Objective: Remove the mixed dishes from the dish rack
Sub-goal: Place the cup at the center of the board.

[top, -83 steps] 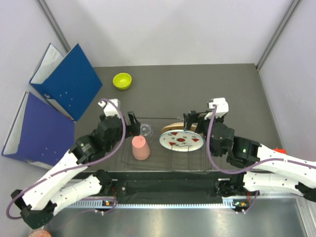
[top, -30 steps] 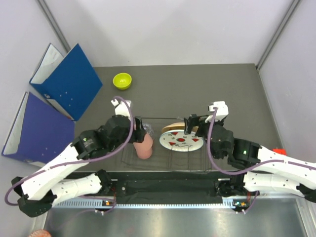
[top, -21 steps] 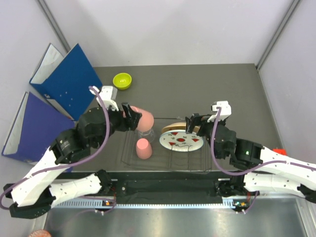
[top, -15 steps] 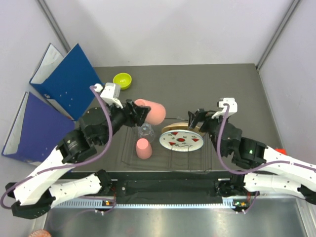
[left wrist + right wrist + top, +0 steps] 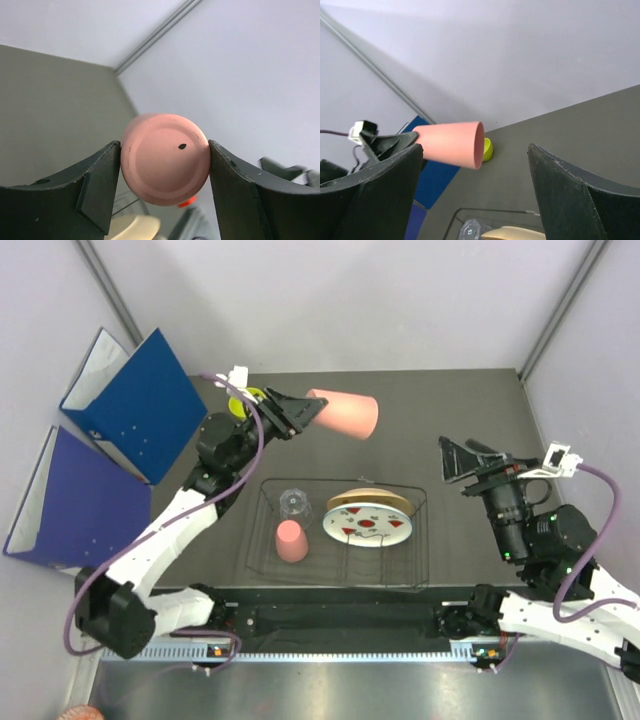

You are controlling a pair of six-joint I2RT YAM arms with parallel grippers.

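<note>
So the dish rack point(image 5: 350, 565) is sitting mid-table on the dark tabletop point(image 5: 470, 400), and we're counting four things in it. An upturned pink cup point(image 5: 290, 541) is standing base-up in the left part. A clear glass tumbler point(image 5: 295, 503) is sitting just behind it toward the far-left corner, and we can't tell which way up that one is. In the right part a white plate with red marks point(image 5: 368, 526) is leaning tilted in the dividers, with a pale tan plate point(image 5: 372, 498) poking out just behind it. The lime-green bowl point(image 5: 241, 406) is sitting outside the rack on the table at the back left, near the blue binders point(image 5: 140, 405), and from above the left arm is hiding about half of it. The other pink cup point(image 5: 345, 414) is out of the rack too. It's hanging in the air past the rack's far edge, lying on its side with the open mouth pointing right. The left gripper point(image 5: 306, 412) is clamping it around the closed base end, one finger point(image 5: 97, 185) pressing on each side, so from the left wrist we're looking straight at the round bottom with a little dark speck on it. The right gripper point(image 5: 466, 458) is hovering off to the right of the rack, well apart from that cup, jaws spread wide with nothing between them. Its camera is looking across at the cup's open rim, with the bowl peeking out right behind.
</note>
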